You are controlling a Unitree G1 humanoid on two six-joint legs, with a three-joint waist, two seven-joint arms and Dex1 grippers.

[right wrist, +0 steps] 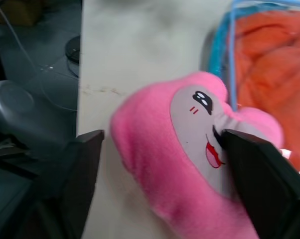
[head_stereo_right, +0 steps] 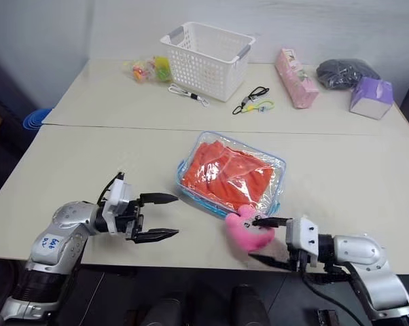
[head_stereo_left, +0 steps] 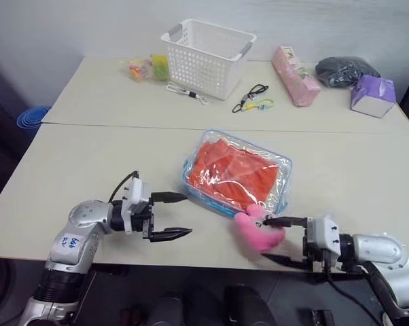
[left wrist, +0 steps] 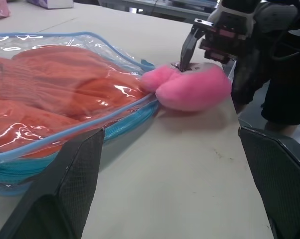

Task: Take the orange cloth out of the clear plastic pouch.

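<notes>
Between grippers: clear plastic pouch (head_stereo_left: 237, 173), orange cloth (head_stereo_left: 232, 173) inside.

Hidden and unclear bits
The orange cloth (head_stereo_left: 235, 173) shows only through the glare-streaked clear plastic pouch (head_stereo_left: 282, 178); the small colourful items (head_stereo_left: 149, 68) beside the white basket (head_stereo_left: 208, 58) are too small to identify.

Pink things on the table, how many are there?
2. The pink plush lies at the near edge by the clear plastic pouch, between the right hand's fingers. The pink pack lies at the back, right of the white basket.
</notes>
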